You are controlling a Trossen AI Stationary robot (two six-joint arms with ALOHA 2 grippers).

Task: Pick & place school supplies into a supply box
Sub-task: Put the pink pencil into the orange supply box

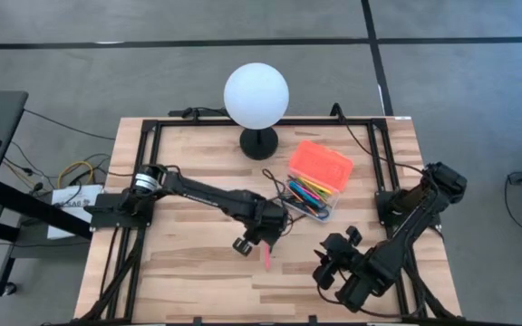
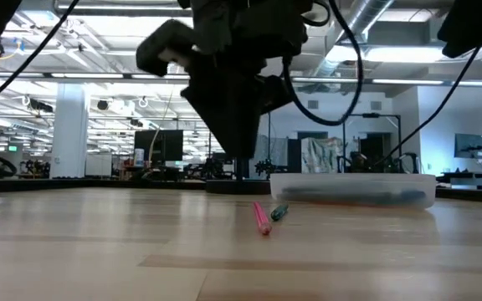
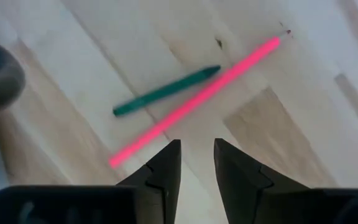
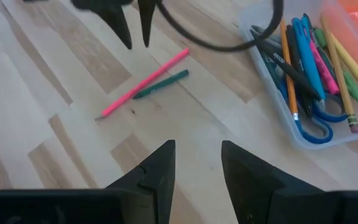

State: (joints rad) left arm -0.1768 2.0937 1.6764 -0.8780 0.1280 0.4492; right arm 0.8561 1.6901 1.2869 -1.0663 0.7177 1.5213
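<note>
Left gripper (image 3: 196,163) hovering over the table (image 1: 188,272), fingers parted a little and empty, tips just short of the pink pencil (image 3: 197,99). Green pen (image 3: 165,92) lying just beside that pencil, on its far side from the fingers, both flat on the wood near the supply box (image 1: 314,186). Right gripper (image 4: 197,168) waiting near the table's front edge, fingers spread, holding nothing.

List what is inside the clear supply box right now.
The supply box holds blue-handled scissors, a yellow pencil, blue, pink and green pens and dark ones. The orange lid is folded open beyond its far side, leaving the box uncovered.
</note>
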